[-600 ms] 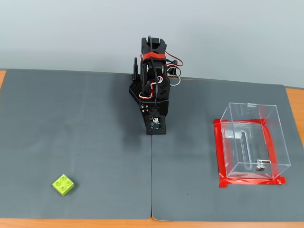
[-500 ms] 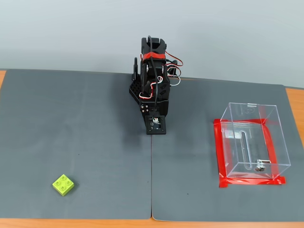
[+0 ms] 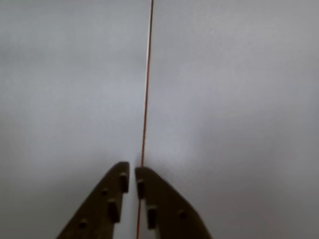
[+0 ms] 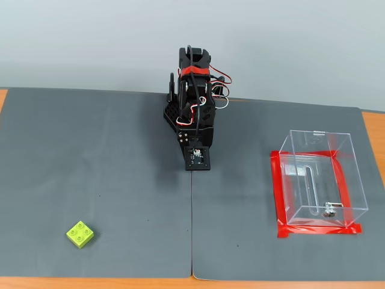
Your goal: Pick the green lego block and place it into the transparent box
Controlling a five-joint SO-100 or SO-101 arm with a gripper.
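So the gripper was basically closed with nothing in it. In the wrist view the two fingers were nearly touching at the tips, pointing down at bare gray mat right over the seam between the two mat pieces. In the fixed view the arm sat folded up at the far middle of the table.

The green lego block was at the near left of the mat, well apart from the arm and not in the wrist view at all. My guess for doing this step right: swing left and reach toward the near edge, open the fingers before coming down, and line them up with the block's flat sides, since it sat turned at an angle.

The transparent box was over on the right, red tape around its base. No block in it, just a small metal piece at the bottom.
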